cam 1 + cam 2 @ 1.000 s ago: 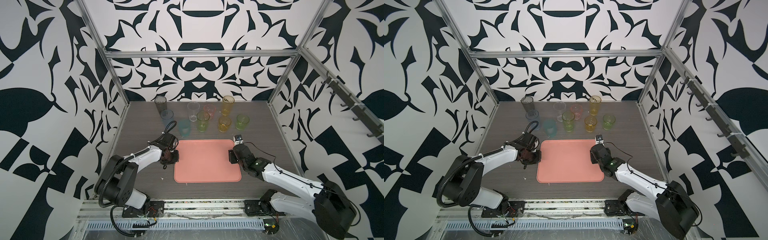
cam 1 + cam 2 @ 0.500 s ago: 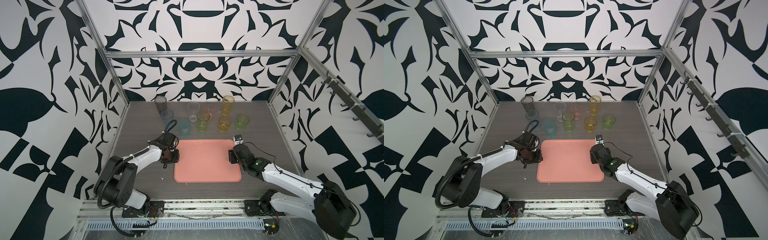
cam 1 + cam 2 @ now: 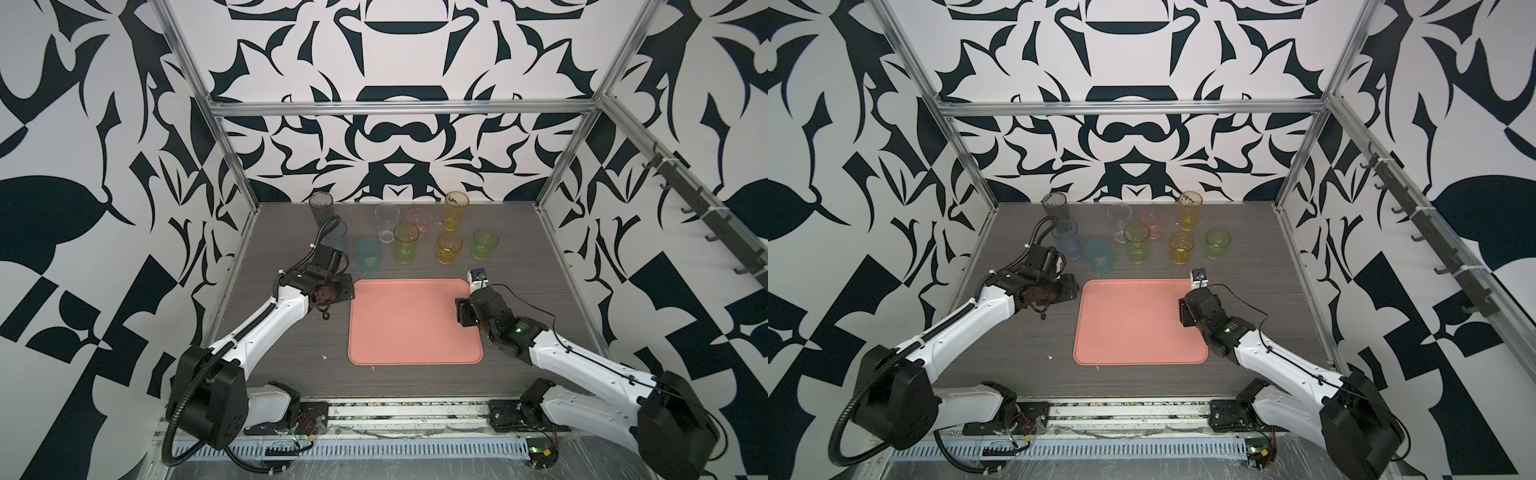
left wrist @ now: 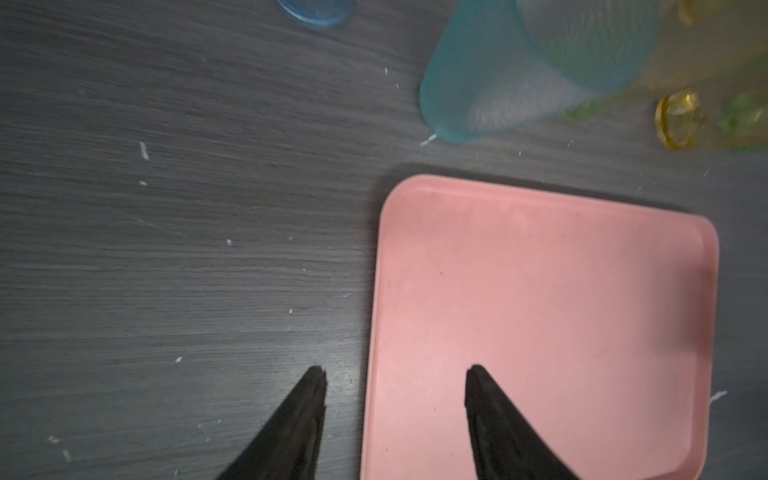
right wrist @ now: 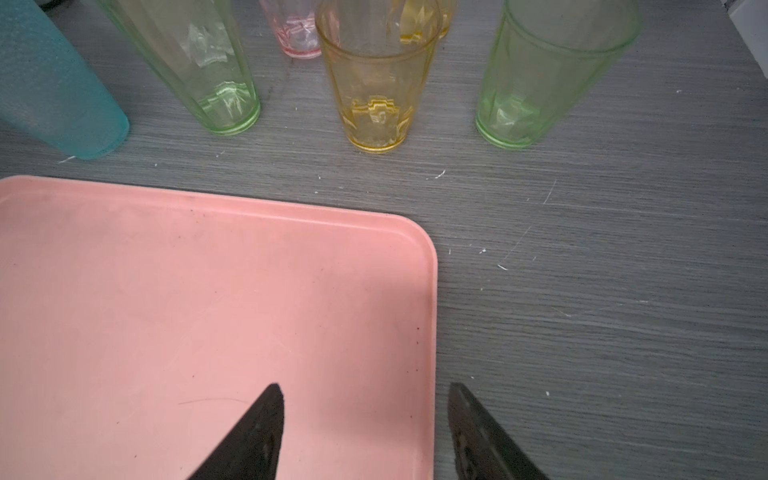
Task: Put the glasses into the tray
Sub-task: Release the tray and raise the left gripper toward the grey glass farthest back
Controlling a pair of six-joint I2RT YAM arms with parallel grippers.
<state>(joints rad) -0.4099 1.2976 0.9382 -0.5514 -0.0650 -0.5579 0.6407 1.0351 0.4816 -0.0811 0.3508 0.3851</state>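
Glasses (image 3: pixel 406 243) all stand on the desk (image 3: pixel 519 249) beyond the far edge of the tray (image 3: pixel 415 324), none inside yet; your left fingers (image 4: pixel 307 409) gape empty across its left rim, your right fingers (image 5: pixel 257 428) likewise at its right rim; I judge the teal glass (image 3: pixel 368 255) nearest, so close on it mid-wall and keep it upright; in a top view the blue glass (image 3: pixel 340 235) hides partly behind your left wrist (image 3: pixel 324 266); wrist views cut off most rims.

Tray (image 3: pixel 415 324): plain salmon-pink. Grey glass (image 3: pixel 321 206) smoky; blue glass (image 3: pixel 1066 241) pale; teal glass (image 3: pixel 368 257) frosted; clear glass (image 3: pixel 386 224); pink glass (image 3: pixel 419 220); green glasses (image 3: pixel 406 245) x2; amber glasses (image 3: pixel 455 210) x2. Table (image 3: pixel 519 241) dk grey woodgrain w/ white flecks. Walls (image 3: pixel 395 137) blk & white leafy pattern. Arms (image 3: pixel 266 328) white, blk joints.
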